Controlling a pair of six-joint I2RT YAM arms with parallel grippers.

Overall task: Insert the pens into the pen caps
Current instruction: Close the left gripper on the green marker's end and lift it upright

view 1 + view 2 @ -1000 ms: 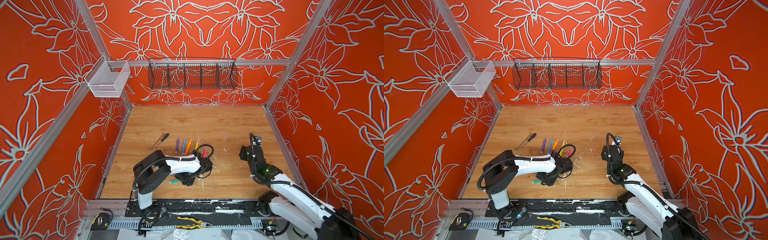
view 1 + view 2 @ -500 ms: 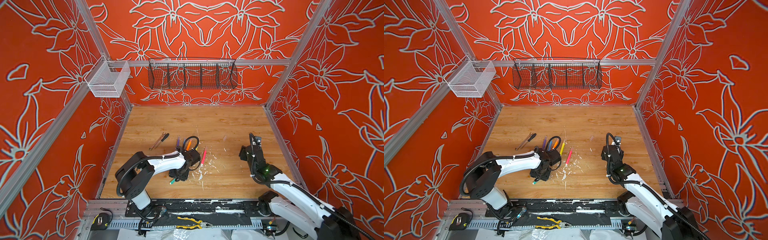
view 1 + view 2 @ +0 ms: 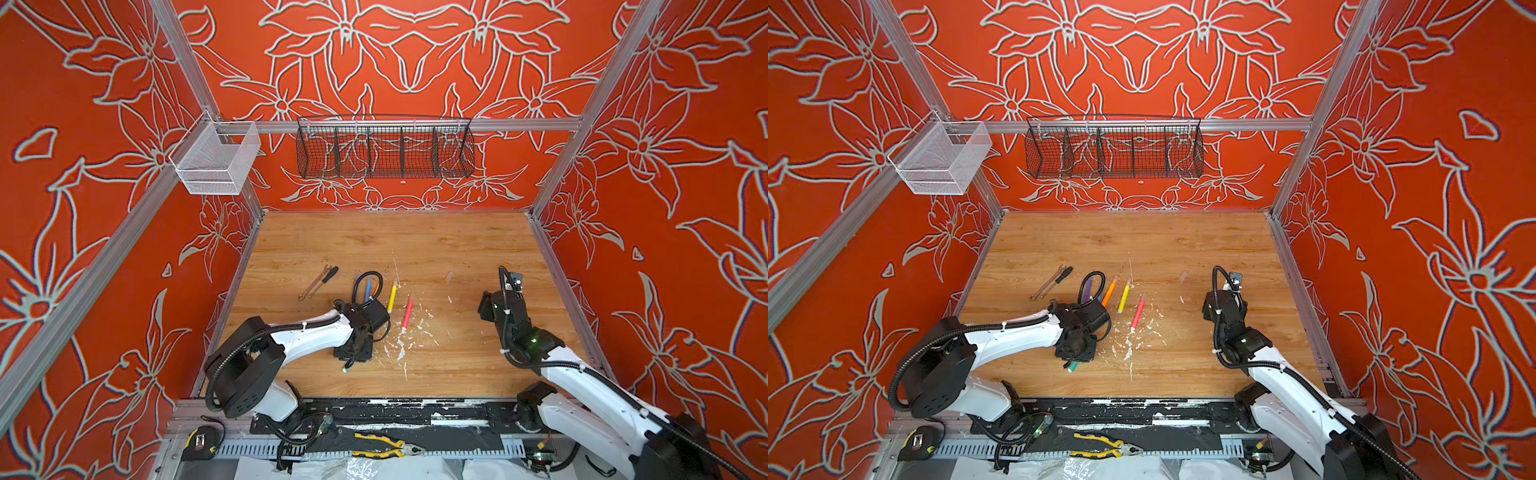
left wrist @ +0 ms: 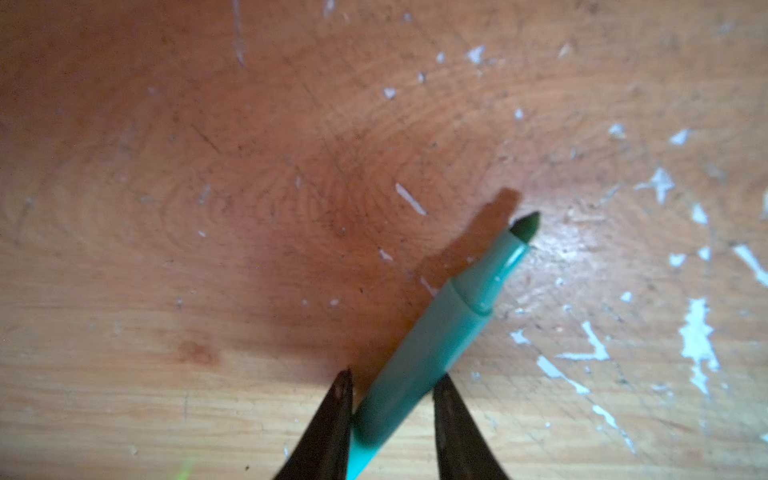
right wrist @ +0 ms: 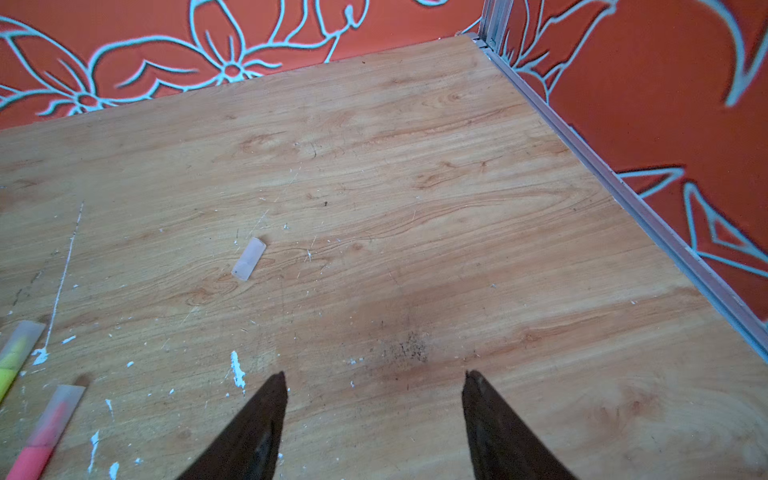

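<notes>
This is a robot test booth in a lab. A left arm [image 3: 307, 334] and a right arm [image 3: 582, 374] are bolted to a wooden tabletop [image 3: 415, 241]. Orange flower-print walls [image 3: 395, 62] on aluminium rails [image 3: 519, 124] close it in. A black wire basket [image 3: 384, 151] and a white mesh basket [image 3: 216, 162] hang behind, and pliers [image 3: 386, 446] and a tape measure [image 3: 199, 442] lie in front.

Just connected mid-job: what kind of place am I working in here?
Probably a robot test booth: an aluminium frame holds orange floral wall panels around a scuffed wooden tabletop, with the left arm and right arm mounted at its front edge.

White arms [image 3: 316, 336], black joints [image 3: 249, 374], black ribbed cables [image 3: 503, 291]
</notes>
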